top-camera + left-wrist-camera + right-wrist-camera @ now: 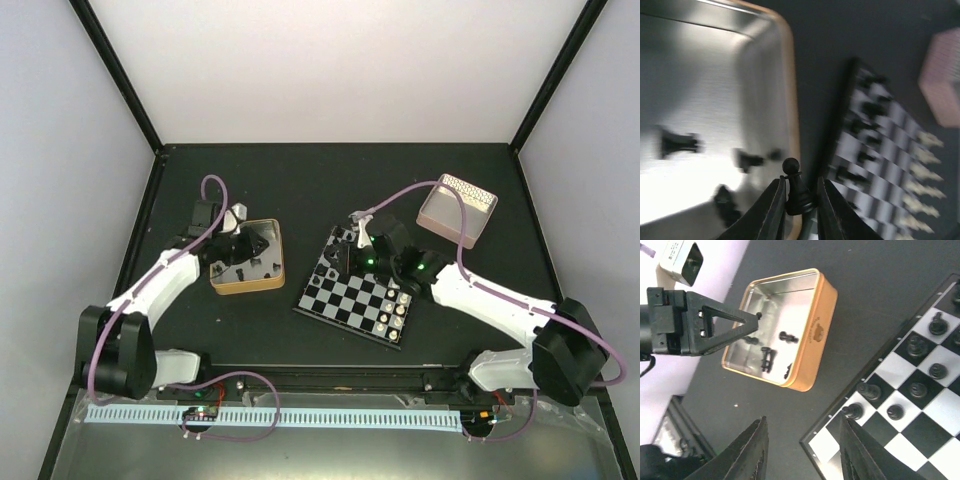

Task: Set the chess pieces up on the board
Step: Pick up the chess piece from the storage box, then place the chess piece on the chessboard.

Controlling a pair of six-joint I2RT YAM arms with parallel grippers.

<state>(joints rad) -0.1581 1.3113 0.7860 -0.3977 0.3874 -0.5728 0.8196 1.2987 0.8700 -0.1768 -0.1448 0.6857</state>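
The left gripper (798, 202) pinched a tiny black chess pawn (795, 186) above the gold-rimmed square metal tin (788, 100). The right gripper (805, 450) hung open and empty over a corner of the small black-and-white checkered board (345, 297).

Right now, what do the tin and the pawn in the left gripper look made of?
Tin: likely thin metal; shiny silver inside with glare, gold-coloured outer wall. Pawn in the left gripper: black, slightly glossy, probably moulded plastic; painted wood not excluded.
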